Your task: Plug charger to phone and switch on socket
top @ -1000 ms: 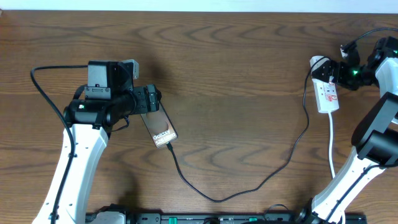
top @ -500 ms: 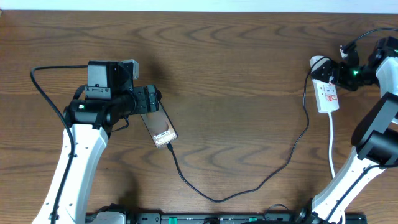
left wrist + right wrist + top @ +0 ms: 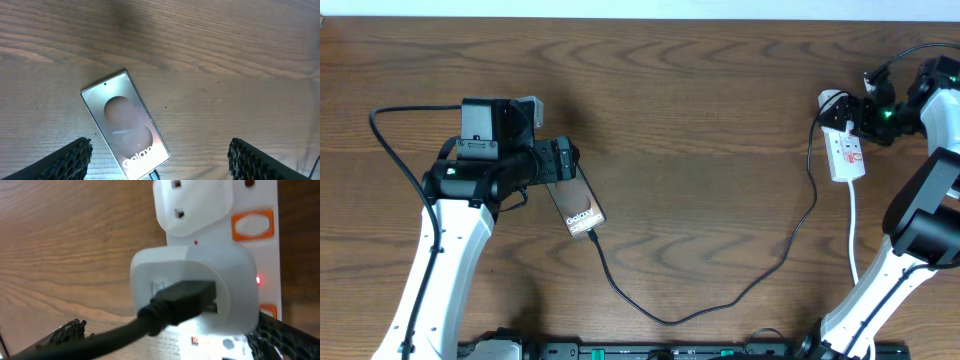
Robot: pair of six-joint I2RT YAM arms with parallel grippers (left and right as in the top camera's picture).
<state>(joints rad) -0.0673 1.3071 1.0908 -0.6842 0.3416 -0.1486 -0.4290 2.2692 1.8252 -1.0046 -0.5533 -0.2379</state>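
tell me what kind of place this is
Probably a robot lab or test bench, not a home: a left arm and right arm mounted at a wooden table, with a phone, its charger and a socket laid out.

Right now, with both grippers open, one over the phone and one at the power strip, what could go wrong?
1. The left gripper hangs open above the phone; a careless descent could shove it and tug the charger at its lower end.
2. The right gripper crowds the white adapter on the socket; a nudge might loosen it.
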